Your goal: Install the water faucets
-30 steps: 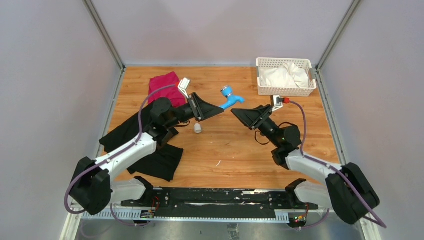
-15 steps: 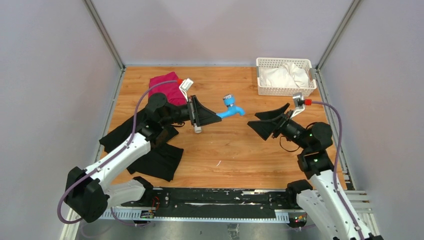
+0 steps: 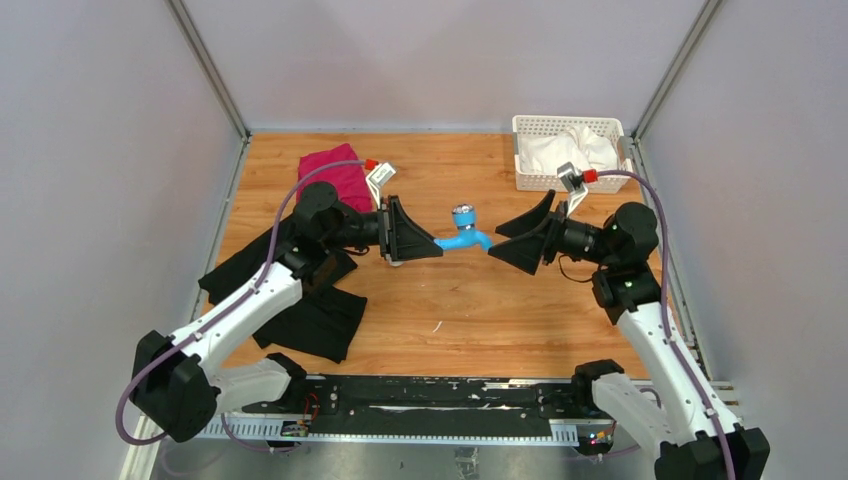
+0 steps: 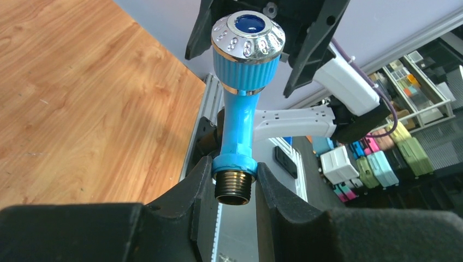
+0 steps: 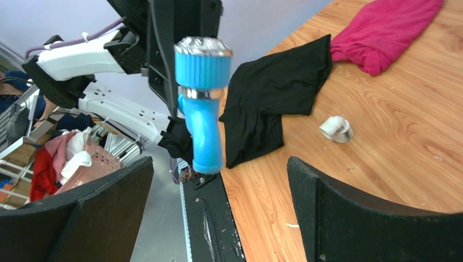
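Top external, L end effector (image 3: 436, 248) grips tap (image 3: 460, 240), R end effector (image 3: 494, 242) wide

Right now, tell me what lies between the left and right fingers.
The blue faucet, gripped by the left fingers, spout toward the open right fingers; top view.

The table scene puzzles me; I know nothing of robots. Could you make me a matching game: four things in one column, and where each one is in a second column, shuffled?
Things:
1. blue faucet
2. white pipe fitting
3. pink cloth
4. white basket

Places:
A. far right corner of the table
B. lying on bare wood
C. far left part, near the black cloth
D. clamped in the left gripper, up off the wood

Pairs: 1-D, 2-B, 3-C, 4-A
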Available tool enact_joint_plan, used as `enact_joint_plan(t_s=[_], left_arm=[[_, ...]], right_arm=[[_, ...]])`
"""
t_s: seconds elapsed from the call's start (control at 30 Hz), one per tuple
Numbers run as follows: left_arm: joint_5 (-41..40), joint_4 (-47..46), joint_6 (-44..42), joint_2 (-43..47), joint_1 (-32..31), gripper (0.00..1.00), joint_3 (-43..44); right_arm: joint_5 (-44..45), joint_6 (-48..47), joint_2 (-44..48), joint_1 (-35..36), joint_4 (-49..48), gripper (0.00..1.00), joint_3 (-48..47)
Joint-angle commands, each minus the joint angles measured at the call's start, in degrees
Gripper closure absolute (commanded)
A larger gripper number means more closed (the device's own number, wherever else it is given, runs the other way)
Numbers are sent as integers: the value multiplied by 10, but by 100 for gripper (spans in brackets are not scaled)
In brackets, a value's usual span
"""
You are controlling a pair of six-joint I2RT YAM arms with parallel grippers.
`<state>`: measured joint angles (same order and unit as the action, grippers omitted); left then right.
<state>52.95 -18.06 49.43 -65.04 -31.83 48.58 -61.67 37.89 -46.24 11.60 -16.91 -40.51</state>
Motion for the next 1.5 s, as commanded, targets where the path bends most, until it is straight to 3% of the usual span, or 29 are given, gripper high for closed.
enact_joint_plan(t_s=[0.0,0.3,0.47,0.6,0.73,0.93,1.23,1.37,1.47], left_arm=[[21,-6,-13,-7,2,100,21],[19,-6,-16,-14,2,100,28],[23,-6,-15,-16,2,100,36],[33,-7,-15,-19,2,100,41],[34,-6,-17,-16,2,100,37],[33,-6,-17,-12,2,100,32],[30,-6,-17,-10,2,100,27],[30,-6,-19,-8,2,100,26],[31,-7,-19,-6,2,100,26]], right_arm=[[-32,6,-25,18,-14,3,-46],[20,-19,-108,133,-9,2,-87],[39,-2,-128,141,-40,8,-83],[25,9,-138,141,-57,20,-87],[-13,49,-156,142,-114,38,-86],[-61,115,-188,145,-214,42,-87],[-60,144,-217,169,-246,62,-90],[-59,144,-221,174,-247,74,-91],[-60,142,-221,174,-243,92,-91]])
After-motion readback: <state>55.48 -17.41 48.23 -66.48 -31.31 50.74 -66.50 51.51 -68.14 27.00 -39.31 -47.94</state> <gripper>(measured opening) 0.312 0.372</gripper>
